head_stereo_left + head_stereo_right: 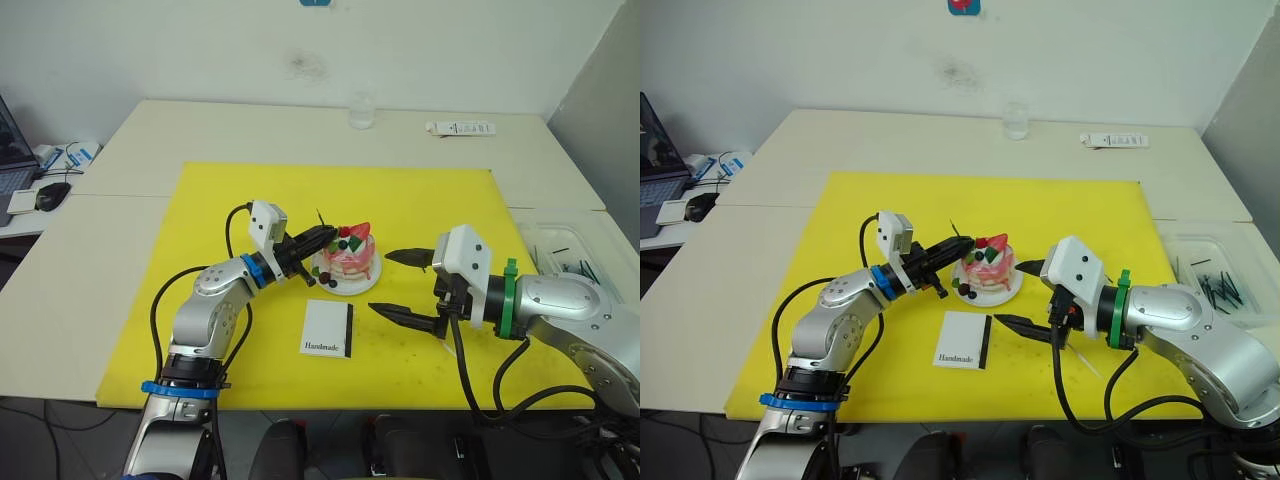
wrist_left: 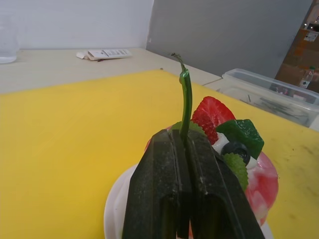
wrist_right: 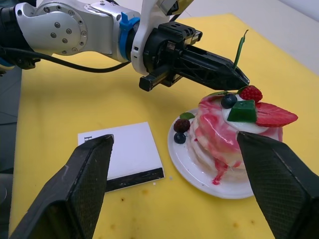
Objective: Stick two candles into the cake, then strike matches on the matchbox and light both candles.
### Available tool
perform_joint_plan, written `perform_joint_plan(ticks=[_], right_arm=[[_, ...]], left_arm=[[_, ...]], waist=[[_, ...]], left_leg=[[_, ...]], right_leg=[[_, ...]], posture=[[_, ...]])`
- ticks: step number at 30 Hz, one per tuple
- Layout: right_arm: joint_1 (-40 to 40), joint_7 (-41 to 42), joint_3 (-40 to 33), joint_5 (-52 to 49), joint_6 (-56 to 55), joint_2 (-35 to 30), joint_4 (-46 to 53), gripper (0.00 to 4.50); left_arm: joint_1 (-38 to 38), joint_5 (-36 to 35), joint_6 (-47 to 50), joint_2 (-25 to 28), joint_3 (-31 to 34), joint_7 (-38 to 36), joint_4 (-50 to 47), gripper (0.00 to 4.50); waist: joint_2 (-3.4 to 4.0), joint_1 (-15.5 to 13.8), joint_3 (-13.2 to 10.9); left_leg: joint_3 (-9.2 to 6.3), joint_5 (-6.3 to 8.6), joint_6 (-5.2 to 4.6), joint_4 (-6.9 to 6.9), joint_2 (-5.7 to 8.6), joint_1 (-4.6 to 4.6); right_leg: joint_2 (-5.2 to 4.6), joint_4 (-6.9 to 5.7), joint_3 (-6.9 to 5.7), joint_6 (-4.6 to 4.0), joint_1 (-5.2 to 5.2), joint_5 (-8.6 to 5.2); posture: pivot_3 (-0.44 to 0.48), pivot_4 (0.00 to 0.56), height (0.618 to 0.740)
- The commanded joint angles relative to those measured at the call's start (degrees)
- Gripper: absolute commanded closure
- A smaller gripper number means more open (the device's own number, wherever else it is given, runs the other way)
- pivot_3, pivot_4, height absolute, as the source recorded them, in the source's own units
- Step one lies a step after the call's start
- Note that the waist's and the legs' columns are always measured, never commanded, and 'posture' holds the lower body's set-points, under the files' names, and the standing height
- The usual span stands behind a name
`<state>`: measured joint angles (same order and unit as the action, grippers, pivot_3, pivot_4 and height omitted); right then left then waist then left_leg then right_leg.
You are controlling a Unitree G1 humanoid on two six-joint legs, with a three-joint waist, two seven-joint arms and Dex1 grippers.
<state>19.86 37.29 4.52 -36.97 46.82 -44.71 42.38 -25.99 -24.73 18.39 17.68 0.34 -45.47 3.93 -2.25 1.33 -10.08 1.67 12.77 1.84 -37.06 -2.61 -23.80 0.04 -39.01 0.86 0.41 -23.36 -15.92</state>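
Note:
The pink cake (image 1: 352,256), topped with a strawberry and berries, sits on a small white plate (image 1: 335,286) in the middle of the yellow mat (image 1: 200,250). My left gripper (image 1: 330,236) is shut on a thin green candle (image 2: 186,94), which stands upright just above the cake's left top edge. In front of the cake, the white matchbox (image 1: 328,329) lies flat. My right gripper (image 1: 381,282) stands open and holds nothing, to the right of the cake and matchbox. Dark matches (image 1: 1218,288) lie in a clear tub.
The clear plastic tub (image 1: 560,235) stands off the mat at the right. A glass (image 1: 361,110) and a white tube (image 1: 460,128) are at the table's back. A laptop and mouse (image 1: 50,195) sit at the far left.

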Motion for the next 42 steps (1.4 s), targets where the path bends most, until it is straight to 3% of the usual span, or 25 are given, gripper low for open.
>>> perform_joint_plan(ticks=[1, 13, 18, 22, 27, 35, 42], right_arm=[[0.52, 0.11, -0.58, 0.54, -1.04, 0.23, 1.27, 0.36], [-0.09, -1.11, -0.73, 0.92, -1.69, 1.76, 1.51, 0.36], [-0.41, -2.59, -2.72, 2.90, -3.61, 2.69, 1.10, 0.36], [-3.54, -1.76, -7.31, 2.30, -4.17, 0.82, 1.87, 0.36], [-12.51, 1.52, -15.10, 0.80, -4.22, -3.77, 3.26, 0.36], [-32.98, 5.43, -19.97, 9.07, -10.10, -6.83, 0.18, 0.36], [-41.28, 4.79, -20.34, 14.99, -15.72, -4.28, -2.86, 0.36]], left_arm=[[-0.15, -1.43, 1.09, 0.11, 1.25, 0.14, -0.89, 3.63], [1.63, -3.50, 3.93, 3.89, 6.63, 3.12, -7.09, 0.05], [2.47, -6.56, 8.99, 8.34, 9.12, 2.77, -13.29, 0.02], [7.95, -11.39, 15.95, 18.44, 10.37, -3.90, -20.95, 0.02], [16.78, -11.04, 15.46, 27.57, 6.39, -12.50, -28.72, 0.02], [23.49, -14.16, 17.95, 24.14, -1.21, -9.59, -40.06, 0.02], [24.70, -14.77, 18.76, 22.45, -3.48, -6.99, -42.75, 0.02]], waist=[[0.00, 0.01, 0.00], [0.00, 0.09, 0.00], [0.00, 0.14, 0.00], [0.01, 0.30, 0.01], [0.02, 0.03, 0.01], [0.03, -1.09, 0.06], [0.10, -1.02, 0.10]], left_leg=[[0.00, 0.00, 0.00, 0.00, 0.00, 0.00], [-0.01, 0.00, 0.00, 0.00, -0.02, 0.00], [0.00, 0.00, 0.00, 0.00, -0.03, 0.01], [0.01, 0.00, 0.01, 0.05, -0.09, 0.03], [0.03, 0.01, 0.01, 0.09, -0.06, 0.04], [0.08, 0.00, 0.00, 0.01, -0.03, 0.25], [0.10, 0.00, -0.01, 0.03, -0.09, 0.45]], right_leg=[[0.00, 0.00, 0.00, 0.00, 0.00, 0.00], [0.00, 0.00, -0.01, 0.00, 0.00, 0.00], [0.00, 0.00, 0.00, 0.04, 0.00, -0.01], [-0.02, 0.01, 0.01, 0.03, -0.01, -0.01], [-0.20, 0.04, -0.01, 0.02, -0.01, -0.02], [-0.29, 0.04, 0.04, -0.01, 0.18, 0.02], [-0.14, -0.03, 0.12, -0.06, 0.24, 0.06]], posture=[[0.000, 0.150, 0.740], [0.000, 0.150, 0.740], [0.000, 0.150, 0.740], [0.000, 0.150, 0.740], [0.000, 0.150, 0.740], [0.000, 0.150, 0.740], [0.000, 0.150, 0.740]])
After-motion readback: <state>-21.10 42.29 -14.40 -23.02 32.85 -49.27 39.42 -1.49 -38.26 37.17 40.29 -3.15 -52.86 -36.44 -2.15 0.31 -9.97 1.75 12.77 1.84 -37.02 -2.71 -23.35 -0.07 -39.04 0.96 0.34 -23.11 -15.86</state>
